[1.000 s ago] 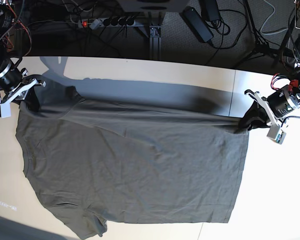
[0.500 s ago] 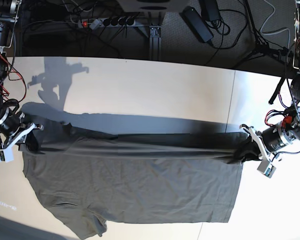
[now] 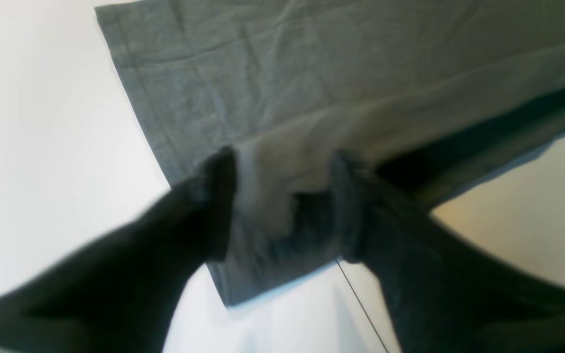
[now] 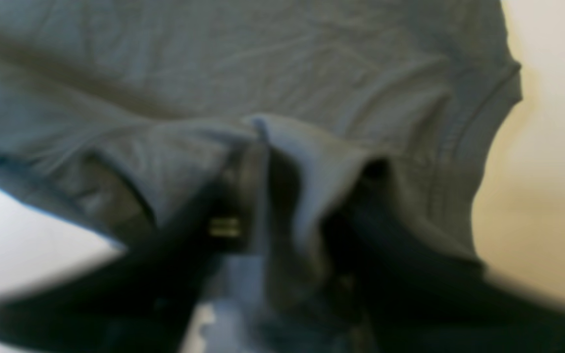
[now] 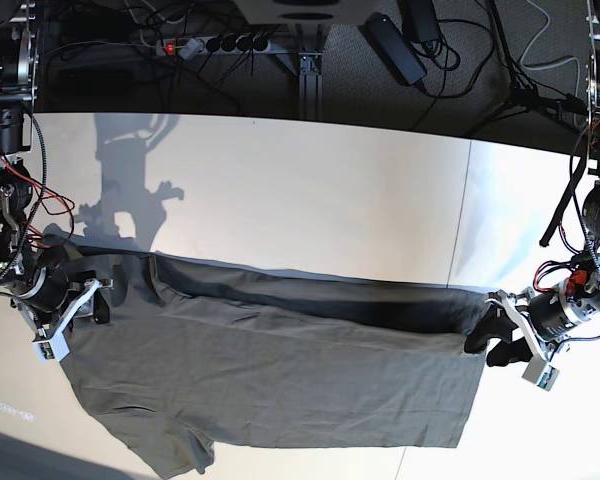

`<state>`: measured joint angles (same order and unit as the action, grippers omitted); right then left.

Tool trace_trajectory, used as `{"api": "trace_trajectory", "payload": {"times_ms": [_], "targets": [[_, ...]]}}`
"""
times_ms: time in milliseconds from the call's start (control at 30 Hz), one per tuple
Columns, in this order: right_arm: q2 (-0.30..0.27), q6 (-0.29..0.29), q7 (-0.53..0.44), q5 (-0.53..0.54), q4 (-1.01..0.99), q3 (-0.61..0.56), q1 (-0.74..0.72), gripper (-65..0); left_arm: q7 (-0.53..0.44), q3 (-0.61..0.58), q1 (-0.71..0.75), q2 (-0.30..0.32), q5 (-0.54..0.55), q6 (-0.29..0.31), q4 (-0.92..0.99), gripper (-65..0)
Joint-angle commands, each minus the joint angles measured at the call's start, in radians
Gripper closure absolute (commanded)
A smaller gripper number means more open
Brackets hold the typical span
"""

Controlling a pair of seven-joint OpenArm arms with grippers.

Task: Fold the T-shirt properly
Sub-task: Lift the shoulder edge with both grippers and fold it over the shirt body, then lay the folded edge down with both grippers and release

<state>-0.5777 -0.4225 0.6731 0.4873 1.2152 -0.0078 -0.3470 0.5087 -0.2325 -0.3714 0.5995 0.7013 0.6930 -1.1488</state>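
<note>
Both grippers have carried the far edge nearer, doubling the T-shirt [image 5: 270,370] on the table [image 5: 310,190]. Left gripper [image 3: 282,206] and right gripper [image 4: 307,196] are now opening, cloth loose between their fingers.

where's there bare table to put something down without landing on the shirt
The widest bare patch of the table runs between its far edge and the T-shirt's folded edge. A narrower strip lies past the hem, behind the left gripper. The near half is crowded: shirt across it, right gripper at the shoulder end.
</note>
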Motion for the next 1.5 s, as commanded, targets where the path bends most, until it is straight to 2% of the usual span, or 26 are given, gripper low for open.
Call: {"api": "trace_trajectory", "payload": {"times_ms": [0,33,67,267,300,333,367,400,433,467,567,667,800,867,967,1067,1167,1267,1333,1467], "targets": [[-0.017,-0.051,-0.036,-0.009,0.012,0.008,-0.037,-37.1,-0.019,0.009,-0.031,0.013,0.016,0.005,-0.01,-36.2],[-0.018,-0.049,-0.048,-0.02,0.012,0.008,-0.042,-41.4,-0.019,0.009,-0.033,0.011,0.016,0.005,-0.01,-36.2],[-0.018,-0.048,-0.055,-0.021,0.013,0.01,-0.05,-42.5,-0.018,0.01,-0.039,0.01,0.015,0.005,-0.01,-36.2],[-0.017,-0.049,-0.054,-0.005,0.015,0.011,-0.093,-42.4,-0.013,0.009,-0.058,0.01,0.025,0.005,-0.01,-35.9],[-0.014,-0.049,-0.052,-0.007,0.015,0.011,-0.093,-42.2,-0.013,0.009,-0.058,0.008,0.028,0.005,-0.01,-34.7],[-0.01,-0.049,-0.05,-0.008,0.015,0.011,-0.093,-39.8,-0.01,0.009,-0.058,0.005,0.026,0.005,-0.01,-30.8],[-0.002,-0.049,-0.048,-0.016,0.014,0.011,-0.093,-32.8,-0.007,0.009,-0.058,-0.002,0.025,0.005,-0.01,-23.8],[0.007,-0.049,-0.048,-0.027,0.011,0.011,-0.093,-22.5,-0.006,0.009,-0.058,-0.01,0.015,0.005,-0.01,-14.9],[0.018,-0.048,-0.048,-0.047,0.007,0.011,-0.093,-9.6,-0.003,0.009,-0.058,-0.021,0.002,0.005,-0.01,-6.5],[0.029,-0.048,-0.048,-0.071,0.001,0.011,-0.093,0.0,0.006,0.009,-0.058,-0.035,-0.018,0.005,-0.01,0.0],[0.055,-0.033,-0.083,-0.146,-0.037,0.019,-0.093,0.0,0.041,0.009,-0.058,-0.082,-0.087,-0.002,0.003,0.0],[0.077,-0.019,-0.116,-0.176,-0.109,0.035,-0.095,0.0,0.051,0.008,-0.064,-0.118,-0.136,-0.074,0.056,0.0],[0.082,-0.018,-0.132,-0.167,-0.231,0.039,-0.095,0.0,0.119,0.008,-0.082,-0.141,-0.166,-0.085,0.153,0.0],[0.082,-0.019,-0.13,-0.166,-0.284,0.039,-0.095,0.0,0.157,0.008,-0.101,-0.149,-0.178,-0.109,0.194,0.0],[0.082,-0.019,-0.13,-0.166,-0.355,0.039,-0.095,0.0,0.166,0.008,-0.119,-0.167,-0.237,-0.15,0.236,0.0],[0.082,-0.019,-0.13,-0.166,-0.393,0.039,-0.091,0.0,0.172,0.008,-0.117,-0.189,-0.282,-0.151,0.248,0.0],[0.08,-0.019,-0.113,-0.164,-0.385,0.039,-0.075,0.0,0.145,0.008,-0.11,-0.18,-0.282,-0.155,0.241,0.0],[0.077,-0.019,-0.043,-0.143,-0.342,0.04,-0.039,0.0,0.15,0.008,-0.091,-0.144,-0.267,-0.154,0.206,0.0],[0.076,-0.019,-0.008,-0.116,-0.296,0.043,0.0,0.0,0.149,0.008,-0.057,-0.111,-0.246,-0.146,0.15,0.0],[0.074,-0.019,-0.003,-0.097,-0.173,0.094,0.12,0.0,0.154,0.008,0.038,-0.063,-0.245,-0.148,-0.006,0.0]]}}
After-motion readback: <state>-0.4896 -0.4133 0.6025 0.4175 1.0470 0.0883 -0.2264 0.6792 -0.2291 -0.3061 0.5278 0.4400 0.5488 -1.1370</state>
